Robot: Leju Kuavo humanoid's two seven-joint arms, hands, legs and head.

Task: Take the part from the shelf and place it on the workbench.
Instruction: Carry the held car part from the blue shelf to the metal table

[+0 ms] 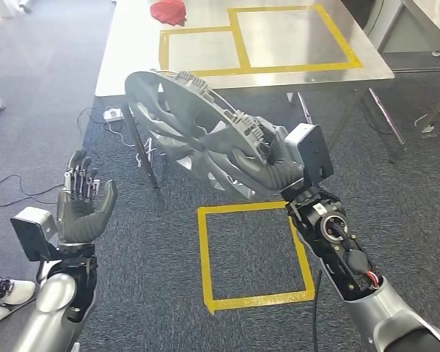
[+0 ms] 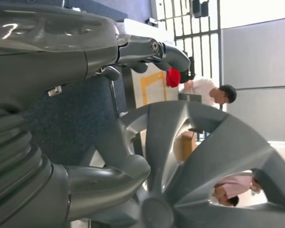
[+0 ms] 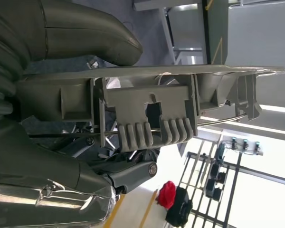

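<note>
- Dark grey carpet (image 1: 151, 293) covers the floor, with a square of yellow tape (image 1: 254, 254) stuck to it just ahead of the robot.
- Beyond that stands a metal bench (image 1: 129, 51), its top marked with two yellow tape rectangles (image 1: 251, 44) side by side; a red cloth-like thing (image 1: 169, 11) lies at the bench's far edge.
- White cables and a small white adapter (image 1: 112, 114) lie on the carpet near the bench leg.
- The part, a grey spoked wheel cover (image 1: 190, 125), hangs in the air in front of the bench's near edge, tilted, above the carpet and not touching the bench.
- The right robot hand (image 1: 273, 161) grips the wheel cover at its rim, thumb on one face and fingers on the other; the right wrist view shows the rim's clips (image 3: 152, 123) clamped between them.
- The left robot hand (image 1: 83, 202) is raised at the left, fingers apart and holding nothing, well apart from the cover.
- In the left wrist view, the cover's spokes (image 2: 205, 156) show close by, and two people (image 2: 213, 92) are in the background.
</note>
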